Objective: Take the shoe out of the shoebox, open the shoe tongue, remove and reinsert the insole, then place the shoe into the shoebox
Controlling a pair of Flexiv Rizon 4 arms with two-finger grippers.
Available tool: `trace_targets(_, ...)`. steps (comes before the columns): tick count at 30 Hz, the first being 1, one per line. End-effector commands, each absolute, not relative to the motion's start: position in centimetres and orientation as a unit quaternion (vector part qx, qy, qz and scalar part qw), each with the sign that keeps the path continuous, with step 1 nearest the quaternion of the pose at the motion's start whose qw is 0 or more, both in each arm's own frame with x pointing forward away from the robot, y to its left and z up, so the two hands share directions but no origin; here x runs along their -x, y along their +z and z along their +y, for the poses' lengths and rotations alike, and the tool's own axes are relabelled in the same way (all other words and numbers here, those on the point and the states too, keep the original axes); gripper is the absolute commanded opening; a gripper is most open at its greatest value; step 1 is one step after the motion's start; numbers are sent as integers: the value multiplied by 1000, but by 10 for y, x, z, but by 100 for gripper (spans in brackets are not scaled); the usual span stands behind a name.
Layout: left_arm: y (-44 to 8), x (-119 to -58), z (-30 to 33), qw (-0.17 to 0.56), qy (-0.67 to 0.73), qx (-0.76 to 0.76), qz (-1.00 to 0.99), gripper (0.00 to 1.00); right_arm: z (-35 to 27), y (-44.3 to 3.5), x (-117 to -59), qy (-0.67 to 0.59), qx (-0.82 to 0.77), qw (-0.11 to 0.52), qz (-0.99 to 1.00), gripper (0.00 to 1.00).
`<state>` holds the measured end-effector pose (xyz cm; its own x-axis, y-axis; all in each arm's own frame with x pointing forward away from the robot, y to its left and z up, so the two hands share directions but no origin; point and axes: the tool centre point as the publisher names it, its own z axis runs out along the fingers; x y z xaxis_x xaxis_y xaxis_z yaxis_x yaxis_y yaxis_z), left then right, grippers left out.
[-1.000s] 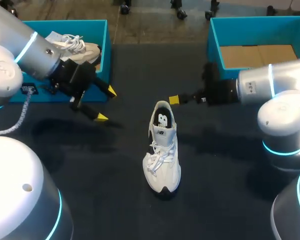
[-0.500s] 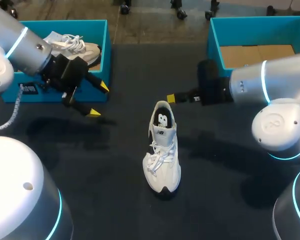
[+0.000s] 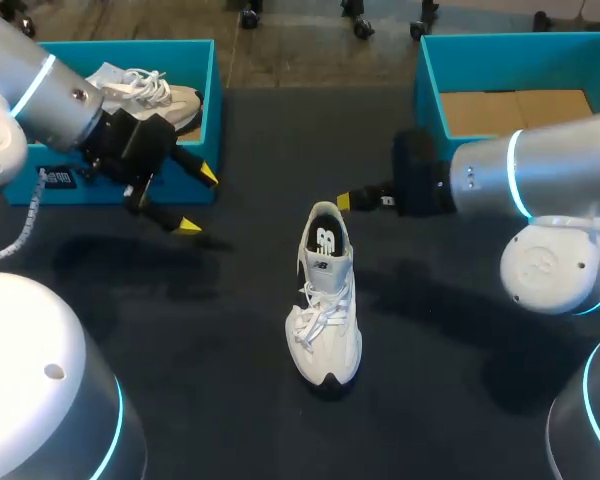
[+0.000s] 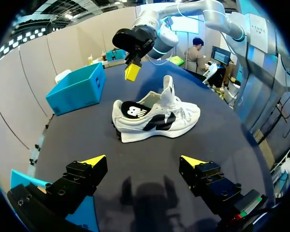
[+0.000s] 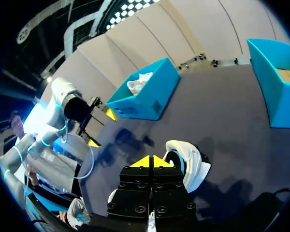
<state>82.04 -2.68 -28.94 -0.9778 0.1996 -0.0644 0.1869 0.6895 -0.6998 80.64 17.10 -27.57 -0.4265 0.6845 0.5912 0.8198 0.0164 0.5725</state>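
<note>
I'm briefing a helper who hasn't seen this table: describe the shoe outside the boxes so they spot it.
On the dark table, between the teal left shoebox and right shoebox, a white sneaker stands alone mid-table, its heel near the right hand. The other white sneaker lies inside the left shoebox; this one sits on the tabletop.

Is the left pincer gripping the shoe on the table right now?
No: the left pincer is open with nothing between its fingers, and the shoe stands ahead of it, apart from it.
</note>
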Motion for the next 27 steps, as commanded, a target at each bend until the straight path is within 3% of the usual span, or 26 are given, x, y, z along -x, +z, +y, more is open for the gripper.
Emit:
trace_targets(1, -289, -820, -26, 8, 378, 105, -920, 100, 191, -277, -808, -341, 640, -54, -687, 0)
trace_targets(27, -289, -820, -26, 8, 378, 105, -920, 100, 194, -272, -807, -180, 693, -113, -689, 0)
